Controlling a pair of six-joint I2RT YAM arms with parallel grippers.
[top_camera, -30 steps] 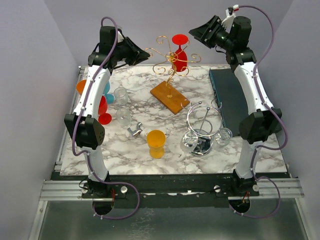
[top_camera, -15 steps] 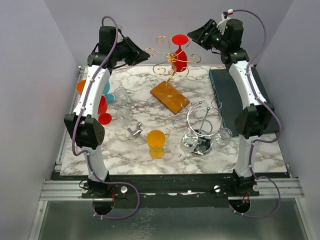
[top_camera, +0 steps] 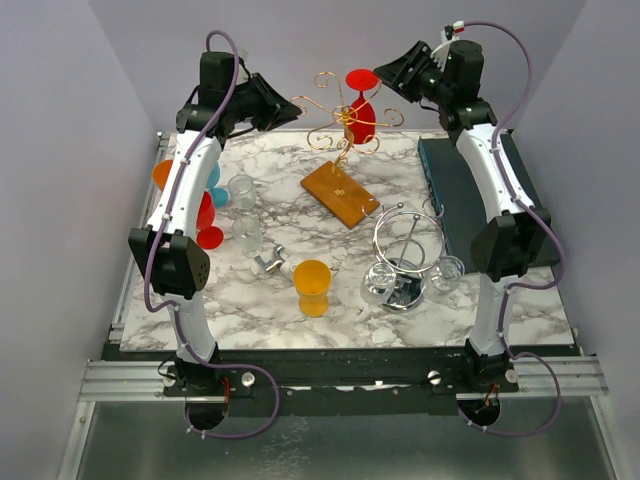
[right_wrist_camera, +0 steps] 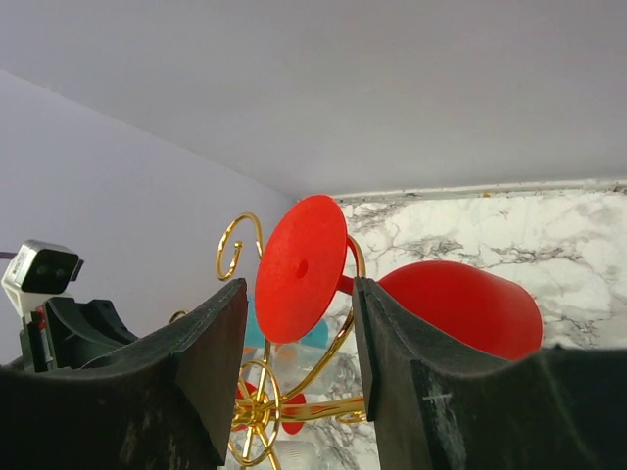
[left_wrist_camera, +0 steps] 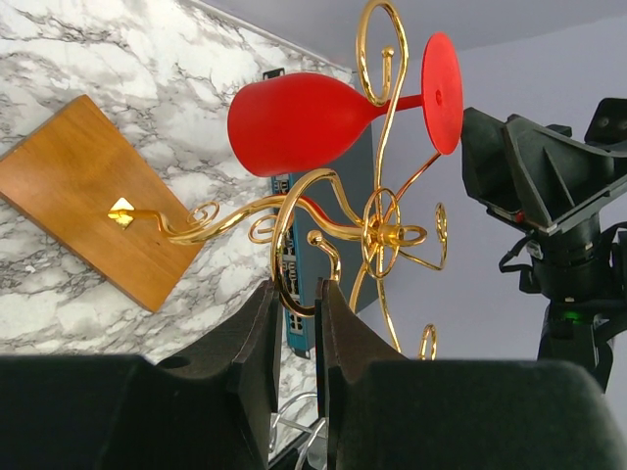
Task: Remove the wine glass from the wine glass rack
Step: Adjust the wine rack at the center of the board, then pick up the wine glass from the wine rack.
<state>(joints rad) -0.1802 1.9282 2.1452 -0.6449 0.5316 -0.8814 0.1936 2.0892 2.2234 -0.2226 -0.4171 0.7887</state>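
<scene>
Some of the wine glass (right_wrist_camera: 451, 304) hides behind the open right tool (right_wrist_camera: 299, 292); left tool (left_wrist_camera: 296, 289) clamps the rack (left_wrist_camera: 382, 230).

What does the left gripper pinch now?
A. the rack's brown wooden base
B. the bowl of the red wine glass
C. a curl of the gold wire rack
C: the left wrist view shows the left gripper shut on a curl of the gold wire rack.
</scene>
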